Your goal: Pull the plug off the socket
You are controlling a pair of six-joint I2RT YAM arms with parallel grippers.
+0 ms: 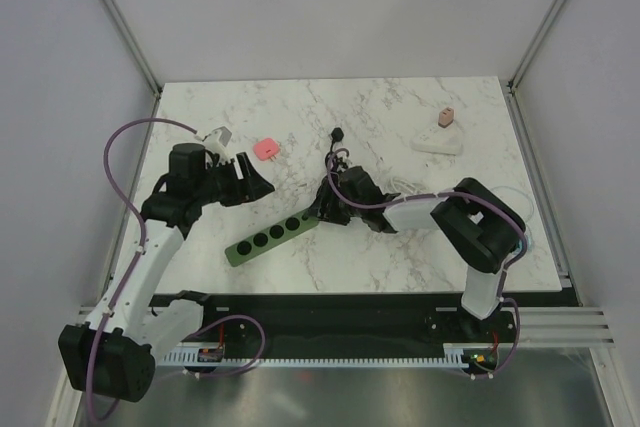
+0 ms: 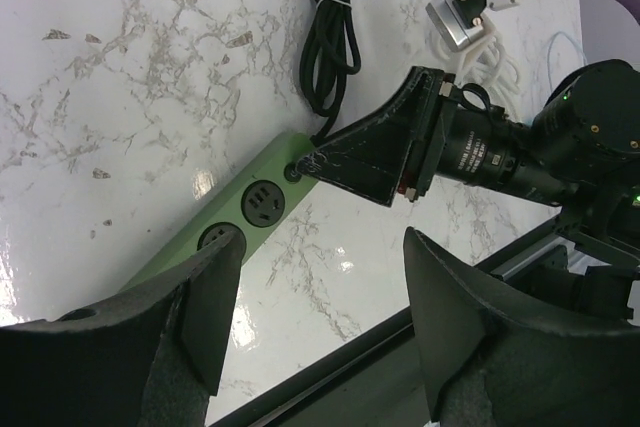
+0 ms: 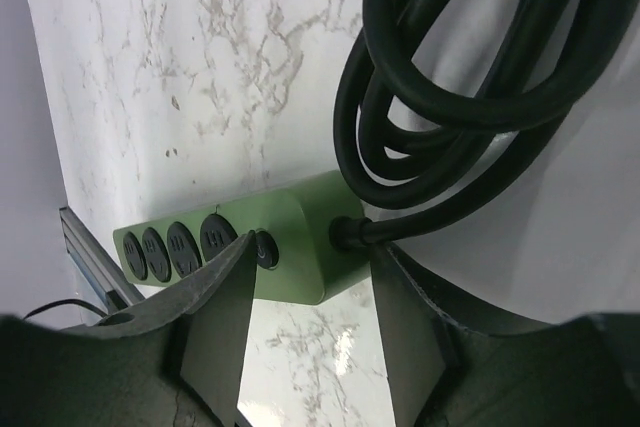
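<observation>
the green power strip (image 1: 268, 235) lies slantwise at the middle of the desk (image 1: 400, 97), four round sockets showing. we see the right jaws spread to either side of its cord end, beside the coiled black cord (image 3: 470, 77); we cannot tell whether they press on it. the left jaws hang wide open over the desk, near the strip's other half. a small tan plug (image 1: 446, 116) stands on a white socket block (image 1: 438, 141) at the far right, well apart from both arms.
</observation>
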